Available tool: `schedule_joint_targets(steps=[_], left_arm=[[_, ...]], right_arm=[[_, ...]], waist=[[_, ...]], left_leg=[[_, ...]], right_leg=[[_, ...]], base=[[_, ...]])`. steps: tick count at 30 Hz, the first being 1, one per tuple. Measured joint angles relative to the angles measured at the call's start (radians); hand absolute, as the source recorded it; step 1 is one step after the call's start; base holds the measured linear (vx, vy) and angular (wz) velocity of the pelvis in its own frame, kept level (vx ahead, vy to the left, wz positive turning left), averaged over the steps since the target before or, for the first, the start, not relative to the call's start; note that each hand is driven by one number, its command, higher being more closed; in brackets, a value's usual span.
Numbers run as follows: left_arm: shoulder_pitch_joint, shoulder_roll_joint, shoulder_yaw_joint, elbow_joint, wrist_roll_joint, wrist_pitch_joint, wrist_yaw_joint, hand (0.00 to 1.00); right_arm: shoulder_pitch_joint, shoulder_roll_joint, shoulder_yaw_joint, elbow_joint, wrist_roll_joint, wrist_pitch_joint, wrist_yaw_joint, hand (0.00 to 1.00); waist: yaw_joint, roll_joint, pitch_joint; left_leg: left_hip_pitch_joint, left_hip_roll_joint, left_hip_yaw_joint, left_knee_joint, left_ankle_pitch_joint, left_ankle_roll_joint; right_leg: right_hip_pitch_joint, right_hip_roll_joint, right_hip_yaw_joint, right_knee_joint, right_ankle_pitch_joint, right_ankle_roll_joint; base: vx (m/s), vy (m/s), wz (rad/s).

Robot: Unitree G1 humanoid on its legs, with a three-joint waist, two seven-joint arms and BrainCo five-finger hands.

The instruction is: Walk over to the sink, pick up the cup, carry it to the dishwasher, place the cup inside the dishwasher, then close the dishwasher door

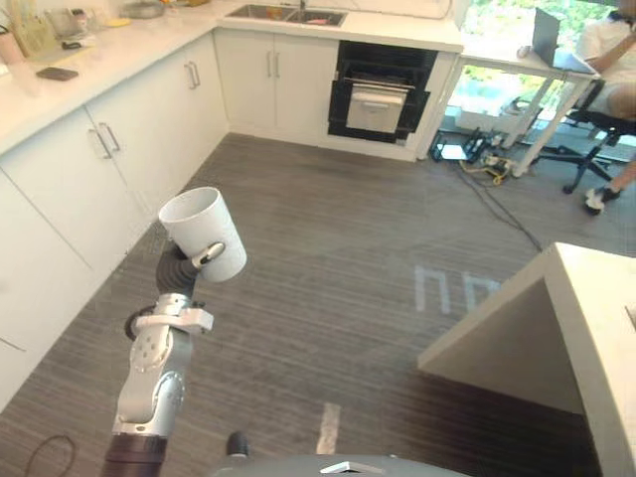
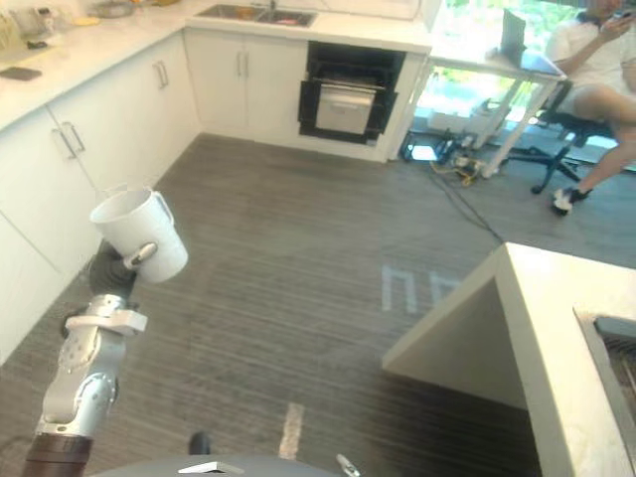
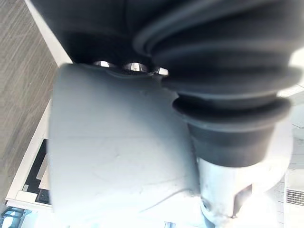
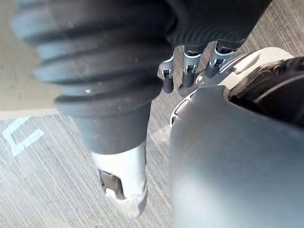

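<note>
**Cup in carry: a level walk to the dishwasher**

The white cup sits at 9 o'clock in the left eye view, mouth up and leaning slightly. The left hand holds it from below, with fingers and thumb curled round its wall. The right hand hangs with relaxed, straight fingers and carries nothing.

The dishwasher stands at 1 o'clock with its dark cavity open and a rack showing, just right of the sink at 12 o'clock. It is well apart from the robot, so I judge this to be the carrying step.

- **Grip:** hold the wrist level so the cup does not slip.
- **Path:** aim straight over the bare floor between the cabinets at 10 o'clock and the island corner at 4 o'clock.
- **Hazard:** steer clear of the floor cables at 2 o'clock, near the seated person.
</note>
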Motion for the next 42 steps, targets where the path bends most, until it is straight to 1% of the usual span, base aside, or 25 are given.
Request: schedule_joint_targets(steps=[1, 9, 12, 13, 15, 17, 18, 19, 21, 23, 24, 26, 28, 31, 32, 33, 34, 35, 36, 37, 38, 39, 40, 41, 42], left_arm=[[0.003, -0.008, -0.038, 0.028, -0.036, -0.021, -0.014, 1.0], [0.003, -0.008, -0.038, 0.03, -0.036, -0.023, -0.013, 1.0], [0.003, -0.008, -0.036, 0.055, -0.037, -0.036, -0.011, 1.0], [0.003, -0.008, -0.034, 0.07, -0.037, -0.04, -0.008, 1.0], [0.003, -0.009, -0.032, 0.078, -0.039, -0.04, -0.003, 1.0], [0.002, -0.022, -0.018, 0.073, -0.046, -0.04, 0.004, 1.0], [0.005, -0.051, 0.001, 0.071, -0.056, -0.039, 0.006, 1.0], [0.013, -0.069, 0.004, 0.071, -0.058, -0.039, 0.007, 1.0], [0.018, -0.08, 0.002, 0.07, -0.058, -0.038, 0.002, 1.0], [0.02, -0.085, 0.002, 0.067, -0.057, -0.038, 0.001, 1.0], [0.021, -0.085, 0.002, 0.064, -0.057, -0.038, 0.001, 1.0], [0.027, -0.085, 0.005, 0.042, -0.056, -0.038, 0.003, 1.0], [0.034, -0.085, 0.005, 0.012, -0.056, -0.038, 0.003, 1.0], [0.048, -0.085, 0.006, 0.001, -0.057, -0.037, 0.0, 1.0], [0.048, -0.088, 0.006, -0.006, -0.057, -0.031, -0.001, 1.0], [0.048, -0.088, 0.005, -0.013, -0.057, -0.029, -0.003, 1.0], [0.047, -0.088, 0.004, -0.024, -0.058, -0.028, -0.011, 1.0], [0.047, -0.09, 0.002, -0.029, -0.058, -0.028, -0.013, 1.0], [0.039, -0.104, 0.005, -0.033, -0.058, -0.029, -0.015, 1.0], [0.025, -0.112, 0.0, -0.031, -0.057, -0.028, -0.015, 1.0], [0.015, -0.112, -0.001, -0.031, -0.057, -0.028, -0.014, 1.0], [-0.006, -0.11, 0.0, -0.039, -0.057, -0.028, -0.005, 1.0], [-0.03, -0.107, 0.002, -0.043, -0.057, -0.028, 0.012, 1.0], [-0.038, -0.106, 0.005, -0.043, -0.057, -0.029, 0.017, 1.0], [-0.052, -0.102, 0.013, -0.04, -0.058, -0.03, 0.04, 1.0]], right_arm=[[-0.004, -0.01, 0.093, 0.024, 0.001, -0.032, -0.013, 0.0], [0.004, -0.012, 0.092, 0.025, 0.003, -0.034, -0.012, 0.0], [0.016, -0.009, 0.054, 0.025, 0.022, -0.039, -0.002, 0.0], [0.031, -0.007, 0.03, 0.025, 0.022, -0.048, 0.013, 0.0], [0.051, 0.004, -0.008, 0.027, 0.021, -0.051, 0.018, 0.0], [0.064, 0.028, -0.077, 0.036, 0.023, -0.051, 0.019, 0.0], [0.067, 0.032, -0.105, 0.038, 0.026, -0.049, 0.019, 0.0], [0.079, 0.027, -0.111, 0.033, 0.033, -0.046, 0.018, 0.0], [0.084, 0.021, -0.112, 0.025, 0.036, -0.047, 0.016, 0.0], [0.077, 0.016, -0.133, 0.025, 0.042, -0.047, 0.01, 0.0], [0.077, 0.014, -0.135, 0.025, 0.042, -0.047, 0.009, 0.0], [0.077, 0.004, -0.141, 0.024, 0.041, -0.048, 0.009, 0.0], [0.077, 0.004, -0.142, 0.024, 0.039, -0.05, 0.009, 0.0], [0.078, 0.006, -0.143, 0.024, 0.028, -0.054, 0.006, 0.0], [0.08, 0.011, -0.15, 0.027, 0.021, -0.056, -0.004, 0.0], [0.08, 0.011, -0.158, 0.029, 0.021, -0.057, -0.012, 0.0], [0.085, 0.016, -0.172, 0.029, 0.021, -0.057, -0.031, 0.0], [0.091, 0.014, -0.177, 0.029, 0.021, -0.059, -0.034, 0.0], [0.094, 0.001, -0.181, 0.029, 0.021, -0.074, -0.037, 0.0], [0.103, -0.005, -0.181, 0.028, 0.021, -0.087, -0.04, 0.0], [0.11, 0.0, -0.18, 0.025, 0.021, -0.091, -0.043, 0.0], [0.12, 0.005, -0.179, 0.024, 0.021, -0.097, -0.05, 0.0], [0.122, 0.002, -0.178, 0.027, 0.021, -0.104, -0.053, 0.0], [0.119, 0.003, -0.181, 0.028, 0.021, -0.111, -0.052, 0.0], [0.12, 0.011, -0.181, 0.024, 0.021, -0.113, -0.05, 0.0]], waist=[[-0.03, 0.009, -0.014], [-0.032, 0.011, -0.013], [-0.036, 0.015, -0.009], [-0.036, 0.018, -0.007], [-0.04, 0.018, -0.004], [-0.037, 0.009, 0.019], [-0.027, 0.01, 0.041], [-0.022, 0.023, 0.046], [-0.019, 0.036, 0.04], [-0.017, 0.062, 0.036], [-0.017, 0.064, 0.037], [-0.02, 0.083, 0.025], [-0.023, 0.085, 0.024], [-0.029, 0.078, 0.023], [-0.03, 0.069, 0.023], [-0.03, 0.062, 0.023], [-0.03, 0.044, 0.029], [-0.029, 0.038, 0.029], [-0.03, 0.05, 0.037], [-0.044, 0.056, 0.043], [-0.048, 0.051, 0.047], [-0.05, 0.038, 0.051], [-0.052, 0.049, 0.063], [-0.051, 0.052, 0.066], [-0.054, 0.054, 0.067]], left_leg=[[0.053, 0.022, 0.06, -0.001, -0.03, -0.018], [0.054, 0.019, 0.054, -0.001, -0.03, -0.017], [0.063, 0.018, 0.043, 0.0, -0.03, -0.017], [0.069, 0.015, 0.026, 0.001, -0.033, -0.014], [0.071, 0.01, 0.002, 0.007, -0.038, -0.009], [0.063, 0.003, -0.022, 0.057, -0.055, -0.005], [0.053, 0.002, -0.04, 0.123, -0.084, -0.003], [0.041, 0.0, -0.056, 0.152, -0.093, 0.001], [0.042, 0.001, -0.061, 0.134, -0.09, 0.0], [0.039, 0.001, -0.061, 0.094, -0.072, 0.006], [0.04, 0.0, -0.06, 0.079, -0.064, 0.007], [0.056, -0.005, -0.051, 0.019, -0.043, 0.002], [0.062, -0.007, -0.045, 0.01, -0.043, 0.001], [0.072, -0.011, -0.029, 0.01, -0.052, 0.001], [0.071, -0.023, -0.027, 0.014, -0.067, 0.002], [0.068, -0.033, -0.027, 0.025, -0.081, 0.0], [0.067, -0.062, -0.03, 0.058, -0.118, 0.012], [0.067, -0.078, -0.035, 0.078, -0.138, 0.018], [0.064, -0.085, -0.058, 0.125, -0.174, 0.023], [0.061, -0.084, -0.078, 0.191, -0.209, 0.033], [0.065, -0.086, -0.086, 0.218, -0.229, 0.038], [0.079, -0.093, -0.099, 0.261, -0.273, 0.06], [0.09, -0.084, -0.111, 0.295, -0.311, 0.07], [0.098, -0.077, -0.111, 0.305, -0.328, 0.074], [0.109, -0.057, -0.111, 0.312, -0.35, 0.074]], right_leg=[[0.023, 0.016, 0.056, -0.037, 0.01, -0.006], [0.024, 0.017, 0.059, -0.027, 0.009, -0.008], [0.026, 0.018, 0.063, -0.008, -0.002, -0.026], [0.032, 0.018, 0.061, 0.004, -0.014, -0.04], [0.033, 0.016, 0.056, 0.029, -0.036, -0.048], [0.037, 0.006, 0.073, 0.07, -0.054, -0.027], [0.046, -0.002, 0.081, 0.091, -0.072, -0.017], [0.052, -0.005, 0.075, 0.097, -0.078, -0.019], [0.047, -0.002, 0.071, 0.099, -0.084, -0.021], [0.017, -0.002, 0.075, 0.113, -0.086, -0.021], [0.01, -0.002, 0.077, 0.113, -0.085, -0.021], [-0.013, -0.002, 0.088, 0.113, -0.081, -0.02], [-0.02, -0.004, 0.103, 0.113, -0.08, -0.02], [-0.021, -0.012, 0.111, 0.115, -0.083, -0.014], [-0.034, -0.026, 0.115, 0.141, -0.096, -0.002], [-0.042, -0.039, 0.116, 0.161, -0.111, 0.001], [-0.04, -0.077, 0.116, 0.194, -0.136, 0.01], [-0.036, -0.093, 0.113, 0.217, -0.144, 0.011], [-0.077, -0.105, 0.106, 0.367, -0.141, -0.003], [-0.161, -0.126, 0.105, 0.584, -0.09, -0.079], [-0.2, -0.138, 0.106, 0.68, -0.047, -0.12], [-0.261, -0.165, 0.118, 0.824, 0.08, -0.143], [-0.333, -0.169, 0.151, 0.951, 0.193, -0.124], [-0.366, -0.152, 0.173, 0.987, 0.097, -0.105], [-0.404, -0.095, 0.18, 0.93, -0.026, -0.1]], base=[[0.02, -0.004, -0.05], [0.0, 0.0, 0.0], [-0.01, -0.005, 0.03], [-0.02, -0.018, 0.1], [-0.03, -0.025, 0.25], [-0.03, -0.018, 0.23], [-0.07, -0.02, 0.11], [-0.08, -0.024, 0.09], [-0.07, -0.019, 0.13], [-0.08, 0.0, 0.01], [-0.07, 0.01, -0.09], [-0.03, 0.015, -0.15], [0.03, 0.014, -0.23], [0.06, -0.002, -0.18], [0.07, 0.004, -0.04], [0.09, 0.045, 0.03], [0.09, 0.073, 0.04], [0.18, 0.098, 0.02], [0.14, 0.086, 0.21], [0.17, 0.114, 0.33], [0.15, 0.148, 0.47], [0.16, 0.156, 0.29], [0.17, 0.121, 0.13], [0.13, 0.093, -0.06], [0.17, 0.069, -0.02]])
